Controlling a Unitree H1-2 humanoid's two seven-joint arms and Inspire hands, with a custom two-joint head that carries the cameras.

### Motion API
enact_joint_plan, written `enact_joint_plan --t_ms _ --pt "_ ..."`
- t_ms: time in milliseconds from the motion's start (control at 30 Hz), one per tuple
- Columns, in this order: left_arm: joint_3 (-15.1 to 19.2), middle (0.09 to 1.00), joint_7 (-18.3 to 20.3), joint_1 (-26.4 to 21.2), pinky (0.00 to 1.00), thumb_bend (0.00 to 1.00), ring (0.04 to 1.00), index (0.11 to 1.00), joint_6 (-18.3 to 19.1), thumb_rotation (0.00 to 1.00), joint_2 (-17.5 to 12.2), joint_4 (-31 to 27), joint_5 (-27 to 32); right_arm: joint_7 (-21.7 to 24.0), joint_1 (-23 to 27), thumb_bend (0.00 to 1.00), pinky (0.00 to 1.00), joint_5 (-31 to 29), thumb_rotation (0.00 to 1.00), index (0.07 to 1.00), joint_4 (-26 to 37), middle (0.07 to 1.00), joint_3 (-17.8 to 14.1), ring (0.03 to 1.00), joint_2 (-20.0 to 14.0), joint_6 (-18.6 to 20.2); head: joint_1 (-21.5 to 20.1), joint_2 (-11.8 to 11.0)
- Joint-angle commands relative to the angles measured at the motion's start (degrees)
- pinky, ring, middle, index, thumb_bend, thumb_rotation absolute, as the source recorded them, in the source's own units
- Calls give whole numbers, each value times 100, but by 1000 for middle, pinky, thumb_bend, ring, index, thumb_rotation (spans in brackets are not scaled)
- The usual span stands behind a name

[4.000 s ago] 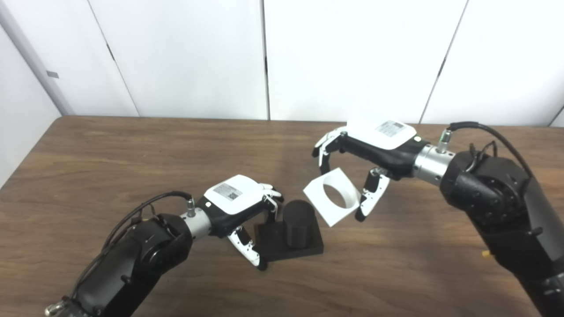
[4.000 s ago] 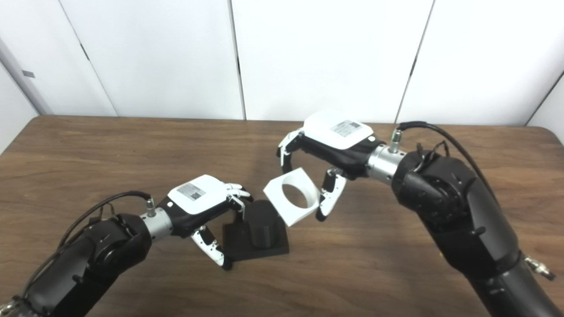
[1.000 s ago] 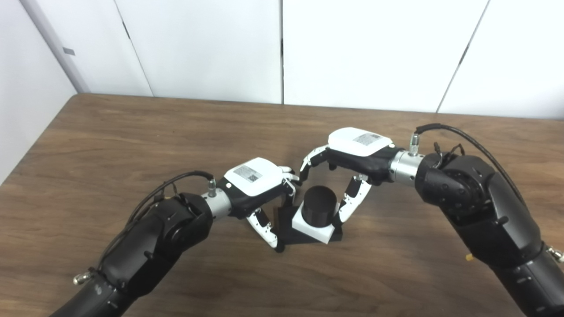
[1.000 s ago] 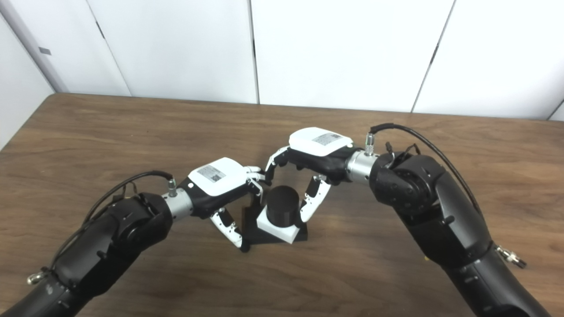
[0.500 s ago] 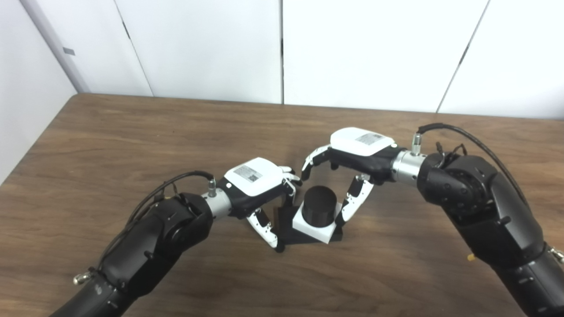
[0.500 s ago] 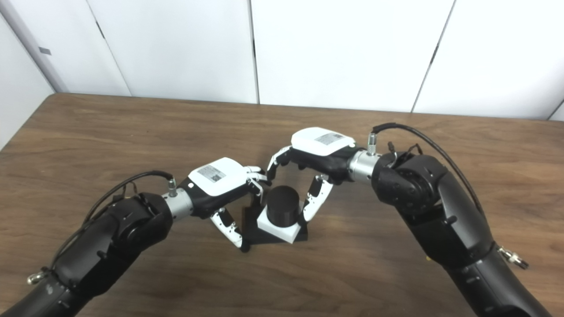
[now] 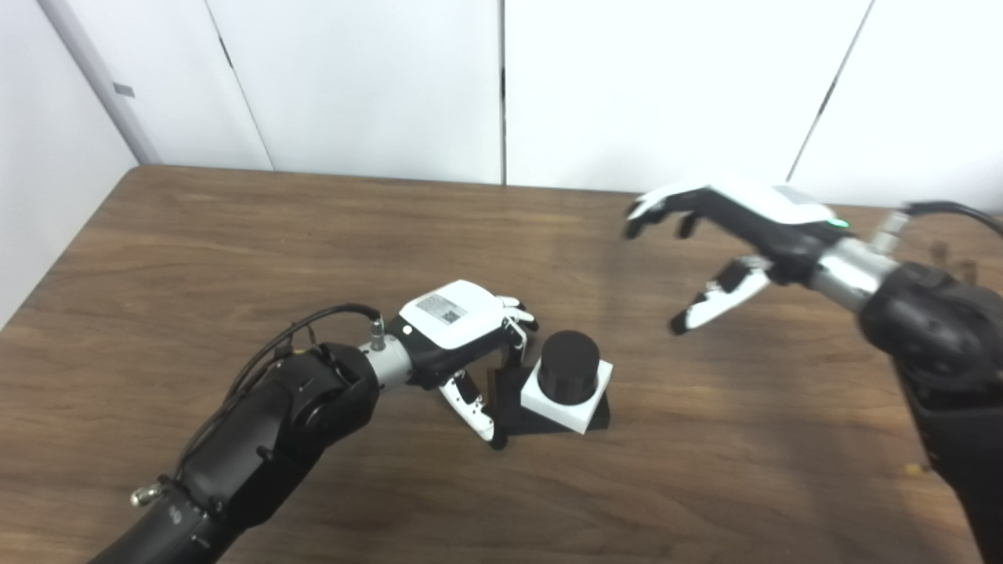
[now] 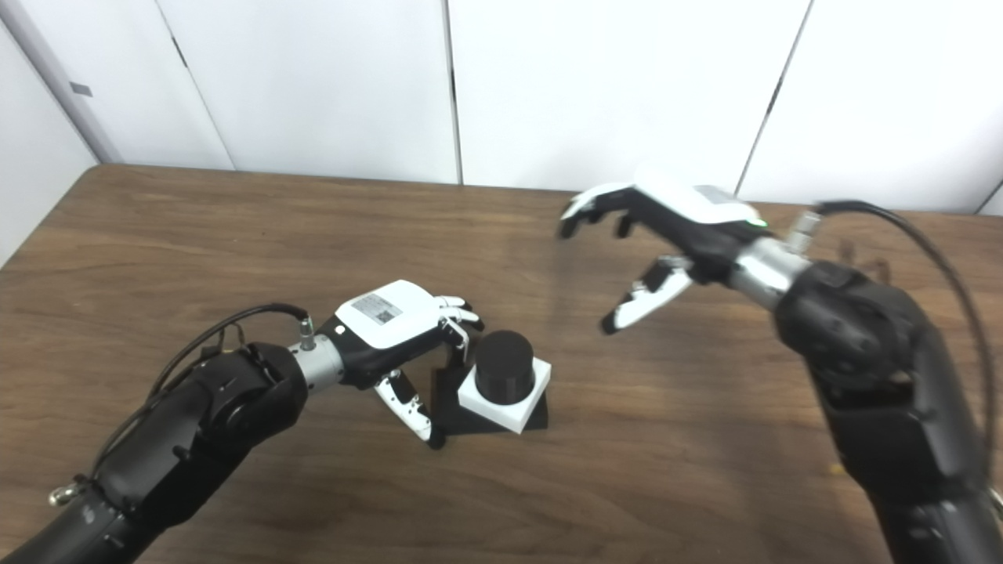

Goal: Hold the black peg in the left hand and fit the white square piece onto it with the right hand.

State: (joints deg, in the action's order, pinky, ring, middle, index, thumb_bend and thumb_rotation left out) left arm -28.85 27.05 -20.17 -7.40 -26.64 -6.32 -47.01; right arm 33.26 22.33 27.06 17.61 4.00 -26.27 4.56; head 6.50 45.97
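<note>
The black peg [image 7: 570, 360] is standing upright near the middle of the table [image 7: 235, 251], rising from a flat black base [image 7: 509, 395] that is lying on the wood. The white square piece [image 7: 576, 403] is sitting around the peg, low on it and resting on the base, its corner pointing toward the near edge and the top of the peg showing above it. The left hand [image 7: 462, 333] is reaching in from the left side and gripping the base at its left edge: its fingers [image 7: 517, 313] are curling down over the far corner of the base, just beside the peg, while its thumb [image 7: 474, 407] is pressing against the near left corner. The right hand [image 7: 729, 235] is hovering in the air well apart from the peg and the white piece, up and to the right of them, blurred in both views; its fingers [image 8: 584, 211] are spreading apart, with the thumb [image 7: 705, 301] pointing down toward the table, and it is holding nothing. Behind the table, white wall panels [image 7: 376, 78] are filling the background.
</note>
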Motion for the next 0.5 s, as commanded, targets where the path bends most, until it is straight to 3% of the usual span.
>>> enact_joint_plan --t_ms 0,100,267,433,467 --pt "-197 871 232 107 829 519 919 490 -53 81 5 134 -126 -444 -37 705 652 -241 93 689 184 796 -304 769 21 41 7 -10" --pt "-194 871 242 97 831 519 918 490 -51 82 -2 128 -132 -850 -357 693 593 -319 86 695 228 790 -610 752 143 132 -11 -11" --pt "-195 882 242 87 834 519 921 490 -31 82 1 143 -162 -1547 -882 684 634 -403 53 719 125 755 -952 738 487 215 -69 -29" --pt "-82 854 -3 161 792 518 883 495 27 82 36 122 -249 -2051 -1367 665 602 -649 9 722 -65 763 -1143 722 748 37 -116 -43" --pt "-58 846 -14 178 792 684 878 572 82 174 40 99 -289 -2115 -1424 668 599 -659 4 715 -54 759 -1140 716 782 31 -134 -45"
